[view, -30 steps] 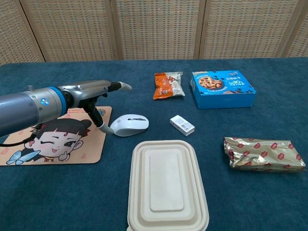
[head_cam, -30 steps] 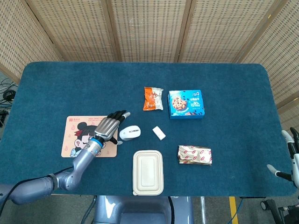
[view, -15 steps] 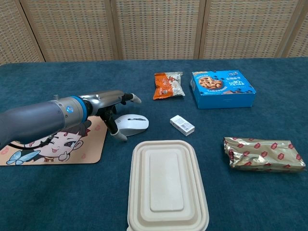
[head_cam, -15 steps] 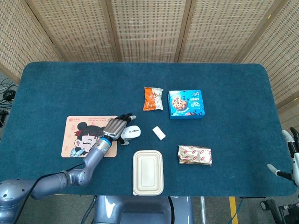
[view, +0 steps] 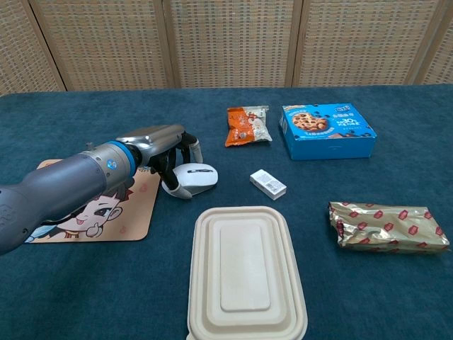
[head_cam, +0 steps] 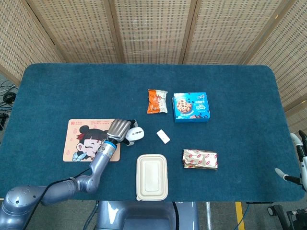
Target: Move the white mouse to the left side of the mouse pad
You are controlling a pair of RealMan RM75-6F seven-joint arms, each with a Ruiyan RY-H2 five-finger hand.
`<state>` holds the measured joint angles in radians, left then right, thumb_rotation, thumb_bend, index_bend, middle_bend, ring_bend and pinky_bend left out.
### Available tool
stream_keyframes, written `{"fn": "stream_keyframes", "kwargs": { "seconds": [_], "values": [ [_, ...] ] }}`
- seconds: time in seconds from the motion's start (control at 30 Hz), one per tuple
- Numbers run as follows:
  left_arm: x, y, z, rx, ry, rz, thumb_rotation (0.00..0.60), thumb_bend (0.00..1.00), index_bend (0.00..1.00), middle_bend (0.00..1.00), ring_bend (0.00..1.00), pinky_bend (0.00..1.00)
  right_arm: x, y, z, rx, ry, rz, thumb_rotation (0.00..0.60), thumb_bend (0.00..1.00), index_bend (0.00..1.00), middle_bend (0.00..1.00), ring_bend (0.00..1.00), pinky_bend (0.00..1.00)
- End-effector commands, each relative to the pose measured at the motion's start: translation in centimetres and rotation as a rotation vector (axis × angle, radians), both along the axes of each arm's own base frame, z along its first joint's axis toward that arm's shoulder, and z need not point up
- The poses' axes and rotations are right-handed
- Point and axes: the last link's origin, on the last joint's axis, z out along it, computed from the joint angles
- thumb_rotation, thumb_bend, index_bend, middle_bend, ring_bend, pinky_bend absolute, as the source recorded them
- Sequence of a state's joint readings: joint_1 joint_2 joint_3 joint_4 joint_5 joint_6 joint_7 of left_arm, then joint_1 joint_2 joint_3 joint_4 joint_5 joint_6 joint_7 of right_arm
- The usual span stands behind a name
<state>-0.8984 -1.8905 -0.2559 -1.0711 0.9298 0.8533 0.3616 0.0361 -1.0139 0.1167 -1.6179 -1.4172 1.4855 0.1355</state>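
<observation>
Blue-clothed table [head_cam: 57, 91]: left hand [view: 164, 147] curled round white mouse [view: 195, 177] from its left, clasping it just off mouse pad's [head_cam: 76, 146] right edge; long axis across. Right hand [head_cam: 300, 158] far off, fingers spread, empty.

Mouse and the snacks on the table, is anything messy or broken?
Nothing spilled or broken. The white mouse sits off the mouse pad, just past its right edge, where the left hand wraps it. The gold snack packet looks crinkled.
</observation>
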Motion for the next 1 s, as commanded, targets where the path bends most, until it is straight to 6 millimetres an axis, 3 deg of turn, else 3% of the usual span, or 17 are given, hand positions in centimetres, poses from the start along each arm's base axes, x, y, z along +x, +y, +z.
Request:
{"fn": "stream_keyframes", "kwargs": {
  "seconds": [0.03, 0.2, 0.3, 0.43, 0.6, 0.77, 1.0],
  "values": [
    [0.0, 0.1, 0.9, 0.050, -0.035, 0.032, 0.600, 0.17, 0.52, 0.54, 0.56, 0.66, 0.0, 0.0, 0.0, 0.002, -0.002, -0.001, 0.600, 0.00, 0.00, 0.00, 0.00, 0.00],
    [-1.0, -0.5, 3.9, 0.120, -0.098, 0.125, 0.600, 0.17, 0.52, 0.54, 0.56, 0.66, 0.1, 0.0, -0.2, 0.009, -0.003, 0.003, 0.600, 0.00, 0.00, 0.00, 0.00, 0.00],
    [-2.6, -1.7, 6.4, 0.176, -0.162, 0.256, 0.600, 0.18, 0.52, 0.54, 0.56, 0.66, 0.3, 0.1, -0.4, 0.018, -0.002, 0.010, 0.600, 0.00, 0.00, 0.00, 0.00, 0.00],
    [-4.9, -3.0, 8.7, 0.224, -0.187, 0.385, 0.600, 0.28, 0.52, 0.54, 0.55, 0.66, 0.6, 0.2, -0.6, 0.024, 0.002, 0.024, 0.600, 0.00, 0.00, 0.00, 0.00, 0.00],
    [-7.6, -4.6, 11.1, 0.282, -0.192, 0.535, 0.600, 0.30, 0.52, 0.54, 0.56, 0.66, 0.9, 0.5, -0.8, 0.029, 0.006, 0.033, 0.600, 0.00, 0.00, 0.00, 0.00, 0.00],
    [-9.4, -5.0, 11.5, 0.281, -0.193, 0.602, 0.600, 0.30, 0.52, 0.54, 0.56, 0.66, 1.1, 0.5, -0.9, 0.032, 0.010, 0.037, 0.600, 0.00, 0.00, 0.00, 0.00, 0.00],
    [-10.6, -5.1, 10.4, 0.257, -0.221, 0.653, 0.600, 0.30, 0.52, 0.54, 0.56, 0.66, 1.0, 0.4, -1.0, 0.038, 0.012, 0.031, 0.600, 0.00, 0.00, 0.00, 0.00, 0.00]
  ]
}}
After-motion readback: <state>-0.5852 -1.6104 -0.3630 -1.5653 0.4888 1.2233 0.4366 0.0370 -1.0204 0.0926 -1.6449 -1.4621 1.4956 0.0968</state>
